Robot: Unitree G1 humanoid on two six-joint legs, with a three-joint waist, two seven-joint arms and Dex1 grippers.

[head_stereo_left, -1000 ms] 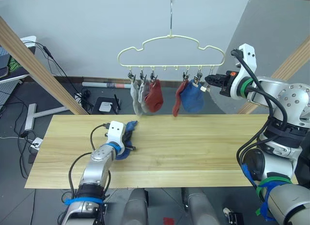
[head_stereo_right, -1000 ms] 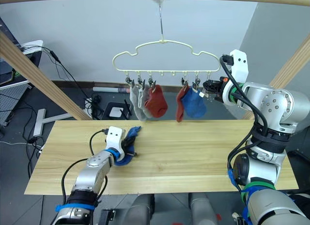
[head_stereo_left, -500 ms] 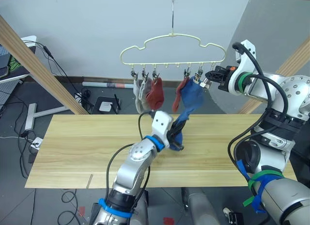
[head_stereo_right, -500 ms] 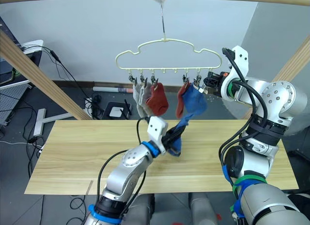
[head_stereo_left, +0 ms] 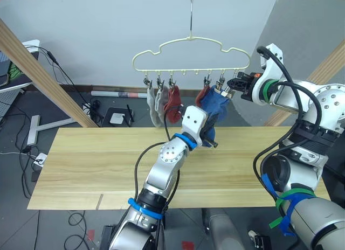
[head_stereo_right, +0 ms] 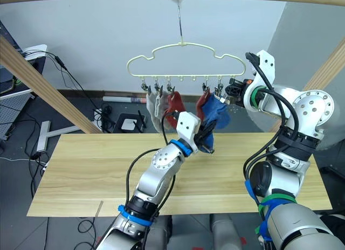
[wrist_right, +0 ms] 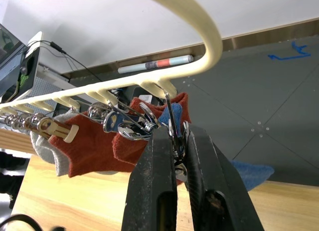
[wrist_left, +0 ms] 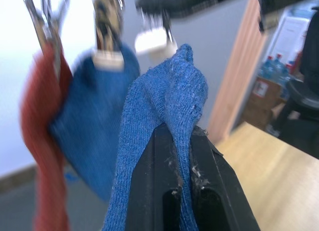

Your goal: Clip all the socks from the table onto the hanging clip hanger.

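Left eye view: left gripper (head_stereo_left: 209,138) raised above the table (head_stereo_left: 81,164), clenched on a blue sock (head_stereo_left: 207,132) just below the clip hanger (head_stereo_left: 191,51); five socks already hanging (two grey, two red, one blue).

Left wrist view: fingers (wrist_left: 149,191) pinching the blue sock's folded fabric.

Right wrist view: right gripper (wrist_right: 175,146) closed on the end clip (wrist_right: 173,122) of the hanger bar.

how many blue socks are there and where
2. One blue sock hangs clipped on the clip hanger, toward the robot's right end; the other blue sock is held in the left gripper, raised just below the clips.
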